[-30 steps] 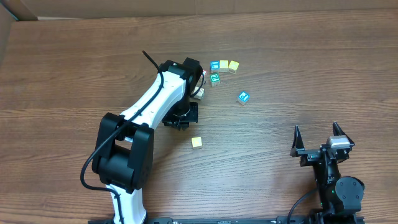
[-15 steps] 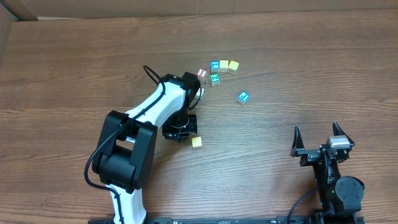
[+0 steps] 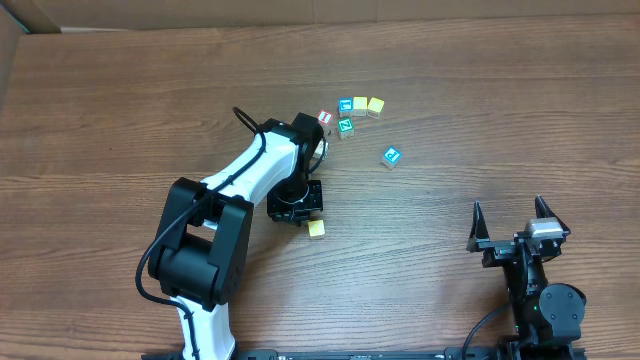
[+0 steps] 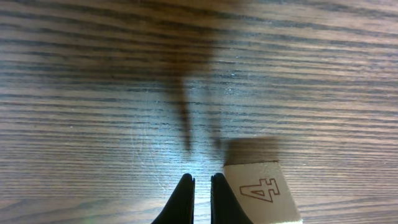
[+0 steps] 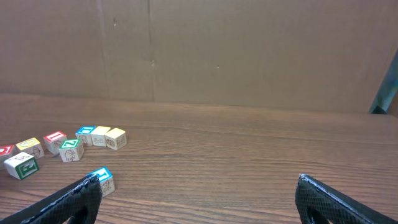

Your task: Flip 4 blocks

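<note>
Outlined "4" on cream block (image 4: 262, 191)

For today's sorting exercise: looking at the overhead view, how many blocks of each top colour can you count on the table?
Yellow blocks: 3
Blue blocks: 2
Green block: 1
Red block: 1
White block: 1
Total: 8 in view; the left arm may hide others.

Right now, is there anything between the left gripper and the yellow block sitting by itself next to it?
Nothing visible. The left gripper, shut, has its tips right beside the yellow block, which shows a 4 in the wrist view. Only bare table surrounds them; the other blocks lie farther off.
</note>
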You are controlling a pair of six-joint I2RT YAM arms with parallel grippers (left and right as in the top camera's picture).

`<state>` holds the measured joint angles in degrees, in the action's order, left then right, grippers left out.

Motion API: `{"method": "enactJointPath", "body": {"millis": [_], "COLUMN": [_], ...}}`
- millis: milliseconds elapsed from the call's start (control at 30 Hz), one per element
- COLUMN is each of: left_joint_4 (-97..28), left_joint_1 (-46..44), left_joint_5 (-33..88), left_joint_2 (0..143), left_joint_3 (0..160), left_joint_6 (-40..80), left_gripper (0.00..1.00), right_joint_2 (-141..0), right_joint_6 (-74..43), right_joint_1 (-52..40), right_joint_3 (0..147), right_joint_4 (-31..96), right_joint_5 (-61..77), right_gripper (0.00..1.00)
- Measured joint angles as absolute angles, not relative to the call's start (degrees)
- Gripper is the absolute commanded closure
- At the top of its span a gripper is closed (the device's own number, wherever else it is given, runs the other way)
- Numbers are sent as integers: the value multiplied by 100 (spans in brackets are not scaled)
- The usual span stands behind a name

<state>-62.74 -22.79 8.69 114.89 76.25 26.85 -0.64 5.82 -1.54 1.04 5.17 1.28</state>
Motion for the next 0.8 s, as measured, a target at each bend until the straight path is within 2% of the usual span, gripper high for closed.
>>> {"method": "enactJointPath", "body": {"millis": [600,800], "left_joint_4": [-6276,-6630], "left_joint_1": [-2279,-2246], "left_joint_5": [921,744], "left_joint_2": [11489,11489], "left_joint_3": [7625,7990], "left_joint_6": [2685,2685], "left_gripper": [96,96], "right_joint_2": [-64,-64], "right_joint_6": [578,580], "right_joint_1": [-152,-152], "right_joint_3": [106,104], "right_joint_4": [515,515], "right_joint_5": [130,128], "right_gripper": [0,0]}}
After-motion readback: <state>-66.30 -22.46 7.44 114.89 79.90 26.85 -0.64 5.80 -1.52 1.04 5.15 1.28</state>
